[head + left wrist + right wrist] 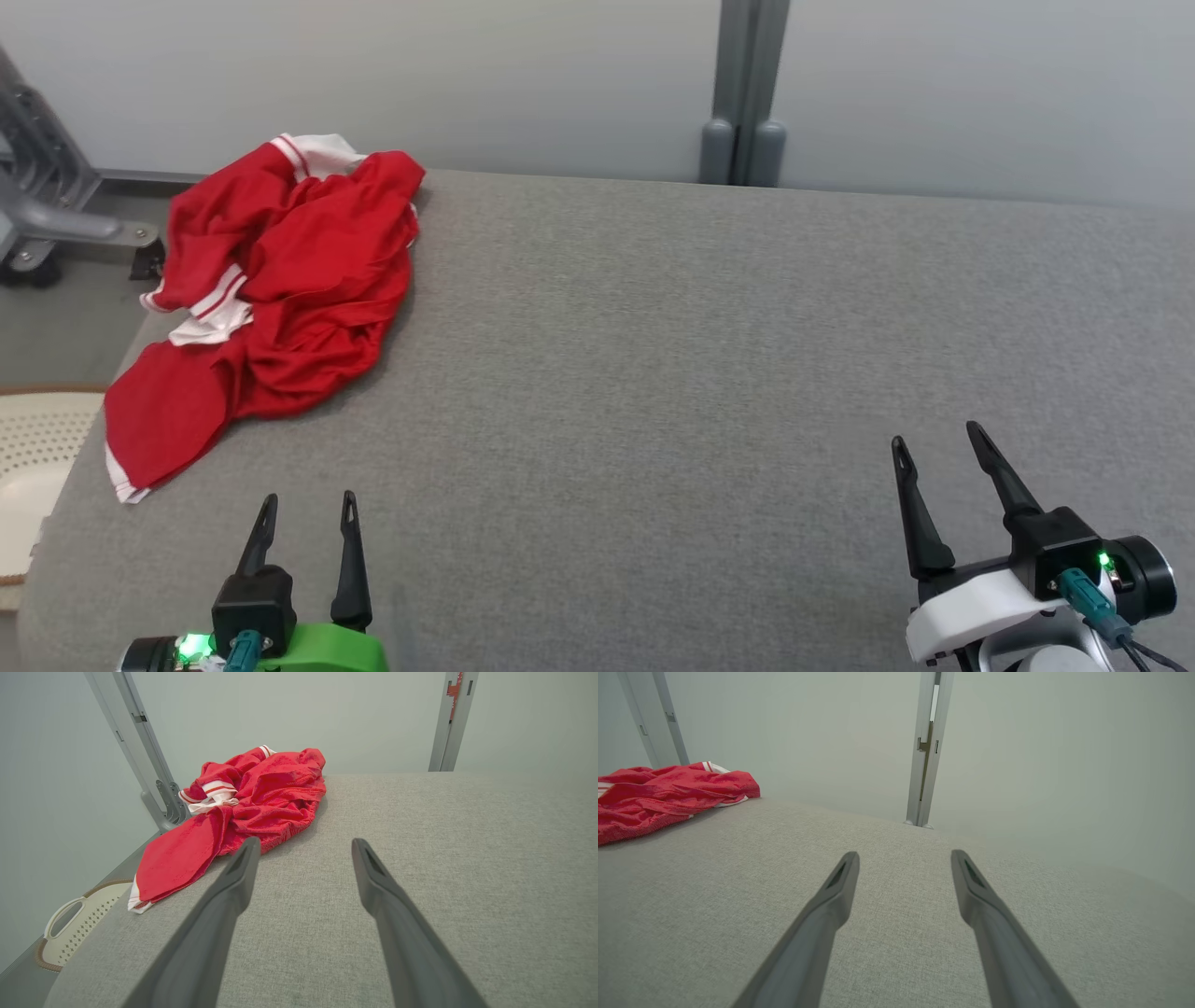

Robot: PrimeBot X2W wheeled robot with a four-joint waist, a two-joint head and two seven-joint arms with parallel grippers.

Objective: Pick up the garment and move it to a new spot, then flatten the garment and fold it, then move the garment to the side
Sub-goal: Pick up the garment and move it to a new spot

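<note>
Left gripper (309, 513) and right gripper (934, 446) hovered over bench (709, 373) near edge, fingers apart, empty. Red garment (280, 280) lay crumpled at far left corner.

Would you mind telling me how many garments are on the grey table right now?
1. The red garment lies crumpled at the table's far left corner, ahead of the left gripper. Its folds might hide something smaller.

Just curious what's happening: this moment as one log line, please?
stage: pickup not yet begun | red garment: crumpled on table, far left | left gripper: open, empty | right gripper: open, empty
</note>
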